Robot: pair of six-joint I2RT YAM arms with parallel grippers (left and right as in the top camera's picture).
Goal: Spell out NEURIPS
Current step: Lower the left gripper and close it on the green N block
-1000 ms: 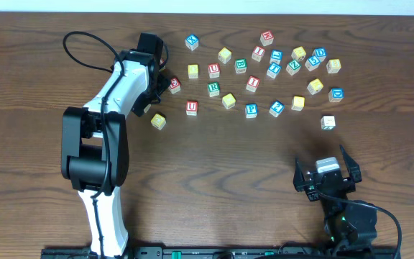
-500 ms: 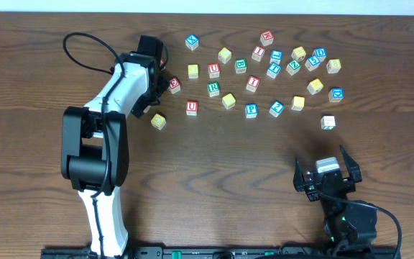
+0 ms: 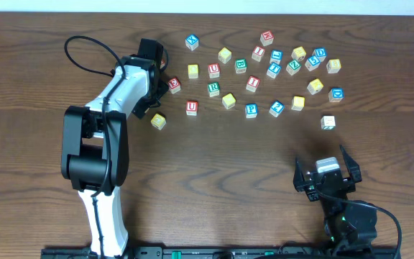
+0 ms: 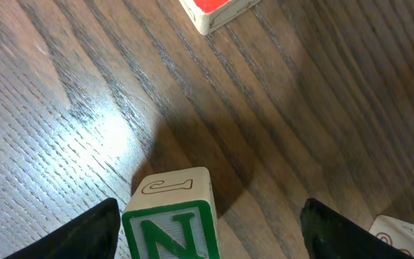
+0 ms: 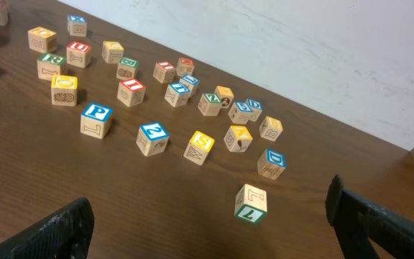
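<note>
The left gripper (image 4: pixel 208 224) has its jaws wide apart around the green N block (image 4: pixel 169 216), far left on the table (image 3: pixel 214 165), just beside one finger. The right gripper (image 3: pixel 327 173), near right, gapes wide, holding nothing.

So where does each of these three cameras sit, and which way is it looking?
Overhead: fixed above the table, looking down at a slant on the letter blocks; both the left arm and right arm show.
Left wrist: on the left arm, looking down close at the green N block between its open jaws.
Right wrist: on the right arm, low, looking across the blocks toward the wall; open jaws at the bottom corners.
Shared: overhead and right wrist both show the blue P block.
</note>
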